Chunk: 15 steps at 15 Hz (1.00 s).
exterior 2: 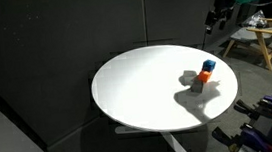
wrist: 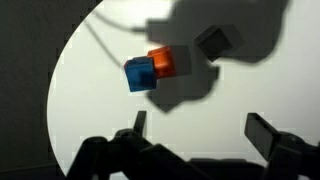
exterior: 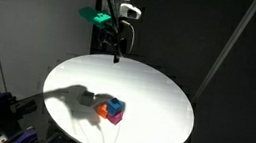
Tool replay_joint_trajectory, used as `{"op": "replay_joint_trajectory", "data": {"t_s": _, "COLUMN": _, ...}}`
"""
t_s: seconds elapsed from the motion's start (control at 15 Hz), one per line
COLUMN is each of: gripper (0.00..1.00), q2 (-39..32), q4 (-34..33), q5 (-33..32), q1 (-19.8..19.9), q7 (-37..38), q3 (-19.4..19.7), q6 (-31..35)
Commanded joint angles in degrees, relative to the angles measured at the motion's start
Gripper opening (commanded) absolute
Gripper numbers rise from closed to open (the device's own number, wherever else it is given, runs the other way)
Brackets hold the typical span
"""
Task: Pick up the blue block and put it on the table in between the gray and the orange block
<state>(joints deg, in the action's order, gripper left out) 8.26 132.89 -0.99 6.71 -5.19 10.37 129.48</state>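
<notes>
Blue block: on pink block, touching orange block. Gray block: near orange block on its far side, apart from it, in shadow. Gripper: raised above table, clear of all blocks, jaws spread wide, nothing held.

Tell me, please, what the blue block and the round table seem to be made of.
The blue block is probably painted wood or plastic: flat even colour, straight edges, no gleam, so matte. The picture does not settle which. The table has a smooth white top, maybe laminate or painted board: it shows clear shadows and no grain.
</notes>
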Motion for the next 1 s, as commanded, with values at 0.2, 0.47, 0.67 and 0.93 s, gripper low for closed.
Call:
{"op": "replay_joint_trajectory", "data": {"t_s": 0.2, "gripper": 1.0, "q2": -6.7, "q4": -6.6, "q5": 0.0, "q1": 2.7, "q7": 1.4, "q3": 0.7, "q6": -0.4}}
{"op": "replay_joint_trajectory", "data": {"t_s": 0.47, "gripper": 1.0, "q2": -11.3, "q4": -9.6, "q5": 0.3, "q1": 3.7, "q7": 0.8, "q3": 1.2, "q6": -0.6}}
{"op": "replay_joint_trajectory", "data": {"t_s": 0.67, "gripper": 1.0, "q2": -14.8, "q4": -11.5, "q5": 1.2, "q1": 4.3, "q7": -1.2, "q3": 1.2, "q6": -1.0}}
{"op": "replay_joint_trajectory", "data": {"t_s": 0.93, "gripper": 1.0, "q2": -18.6, "q4": -13.2, "q5": 1.5, "q1": 5.0, "q7": -4.5, "q3": 0.8, "q6": -1.7}}
